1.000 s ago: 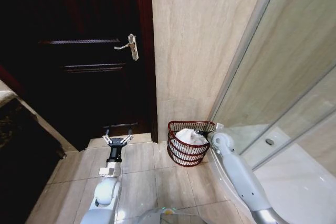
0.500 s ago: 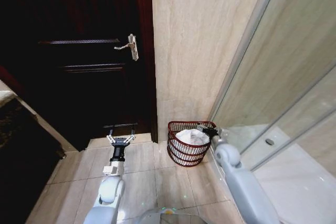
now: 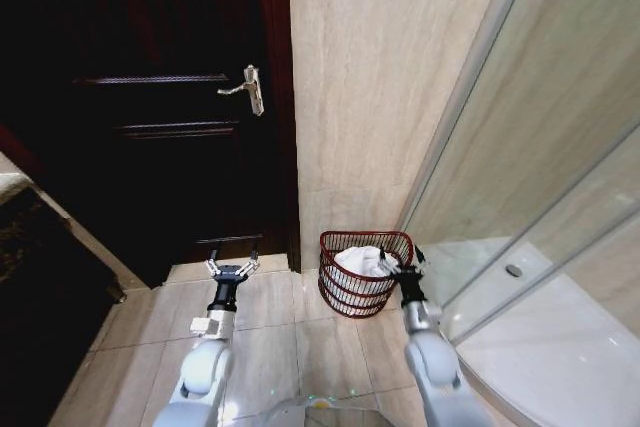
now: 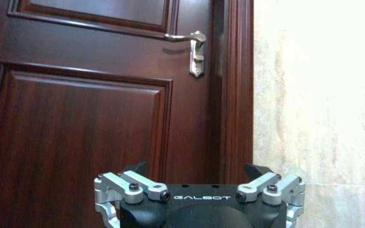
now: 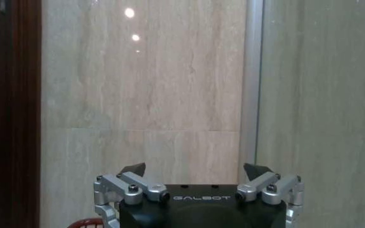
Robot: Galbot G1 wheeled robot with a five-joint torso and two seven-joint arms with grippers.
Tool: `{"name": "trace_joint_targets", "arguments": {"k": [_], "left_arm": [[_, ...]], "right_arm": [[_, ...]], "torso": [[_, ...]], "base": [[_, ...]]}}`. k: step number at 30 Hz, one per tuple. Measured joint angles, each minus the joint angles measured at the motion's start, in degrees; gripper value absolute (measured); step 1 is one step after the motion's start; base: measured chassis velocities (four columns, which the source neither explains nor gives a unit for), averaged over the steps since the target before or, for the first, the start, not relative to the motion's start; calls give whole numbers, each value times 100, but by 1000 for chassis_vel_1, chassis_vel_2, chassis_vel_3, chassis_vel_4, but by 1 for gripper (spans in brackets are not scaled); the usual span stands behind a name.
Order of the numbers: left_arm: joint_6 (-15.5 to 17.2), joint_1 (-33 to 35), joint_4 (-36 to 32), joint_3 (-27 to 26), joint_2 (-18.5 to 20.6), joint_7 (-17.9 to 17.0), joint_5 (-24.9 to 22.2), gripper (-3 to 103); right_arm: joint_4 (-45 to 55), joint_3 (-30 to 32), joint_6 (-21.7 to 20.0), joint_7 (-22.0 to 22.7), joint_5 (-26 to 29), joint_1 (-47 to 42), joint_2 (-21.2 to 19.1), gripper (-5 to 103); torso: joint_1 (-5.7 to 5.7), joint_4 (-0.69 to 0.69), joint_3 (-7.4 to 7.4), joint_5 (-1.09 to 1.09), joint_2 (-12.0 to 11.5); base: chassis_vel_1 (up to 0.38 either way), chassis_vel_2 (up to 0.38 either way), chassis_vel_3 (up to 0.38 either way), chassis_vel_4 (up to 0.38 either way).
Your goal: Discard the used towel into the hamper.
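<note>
— Where is your right end effector [image 3: 404, 270] just now?

— At the hamper's [image 3: 352, 287] right rim, above its top edge, my forearm running back toward me at about five o'clock. In the right wrist view the fingers [image 5: 133, 169] stand apart with nothing between them. It carries nothing.

— And the towel [image 3: 361, 260]?

— It lies white and bunched inside the hamper, heaped up to about the rim, at roughly ten o'clock from my end effector and just beside it. The hamper sits on the floor [image 3: 270, 332] against the tiled wall [image 3: 370, 127], in the corner by the shower glass [image 3: 560, 177].

— So what makes this step go well?

— I judge the drop done, so the job is a clean exit. I would keep the fingers spread so no fold gets pinched, and lift clear of the wire rim before pulling back, since a snag on the rings could tip so light a basket. I would also mind the glass close on my three o'clock side.

— And the left end effector [image 3: 229, 269]?

— Idle, held out low over the floor, well apart from the hamper at its nine o'clock, facing the dark door [image 3: 170, 107]. Its fingers [image 4: 135, 168] are apart too, and empty.
</note>
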Motion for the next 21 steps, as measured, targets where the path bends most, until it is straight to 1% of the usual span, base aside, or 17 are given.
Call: {"name": "trace_joint_targets", "arguments": {"k": [2, 3, 5, 6, 9, 10, 13, 16, 17, 19, 21], "left_arm": [[20, 63, -23, -5, 40, 157, -89, 100], [20, 63, -23, -5, 40, 157, -89, 100], [20, 69, -27, -9, 65, 248, -102, 100], [28, 65, -27, 27, 99, 271, -111, 100], [61, 55, -29, 57, 141, 285, -112, 100], [103, 53, -66, 68, 166, 289, -118, 100], [189, 71, -167, 64, 201, 290, -162, 100], [395, 196, -357, 52, 286, 276, -318, 100], [395, 196, -357, 52, 286, 276, -318, 100], [612, 301, -493, 38, 310, 210, -369, 100], [670, 325, -542, 18, 301, 179, -403, 100]], "right_arm": [[158, 162, 76, -233, 56, -362, 1, 100], [158, 162, 76, -233, 56, -362, 1, 100], [298, 261, 87, -499, 144, -638, -80, 100], [415, 303, 123, -639, 221, -822, -138, 100], [559, 340, 131, -738, 301, -992, -128, 100], [680, 370, 118, -763, 369, -1108, -64, 100], [834, 379, 89, -719, 413, -1237, 30, 100], [1105, 360, -15, -452, 421, -1414, 99, 100], [1105, 360, -15, -452, 421, -1414, 99, 100], [1284, 393, -122, -351, 379, -1463, 199, 100], [1332, 401, -151, -345, 383, -1466, 218, 100]], "torso": [[0, 0, 0, 0, 0], [0, 0, 0, 0, 0], [0, -1, 0, 0, 0], [0, 0, 0, 1, 0], [0, 0, 0, 0, 0], [0, -1, 1, -1, 0], [0, -1, 0, 1, 0], [1, 0, 0, 0, 0], [1, 0, 0, 0, 0], [1, 0, 0, 0, 0], [1, 0, 1, 0, 0]], "base": [[0, 0, 0, 0], [0, 0, 0, 0], [0, 0, 0, 0], [0, 0, 0, 0], [0, 0, 0, 0], [0, 0, 0, 0], [0, 0, 0, 0], [0, 0, 0, 0], [0, 0, 0, 0], [0, 0, 0, 0], [0, 0, 0, 0]]}}
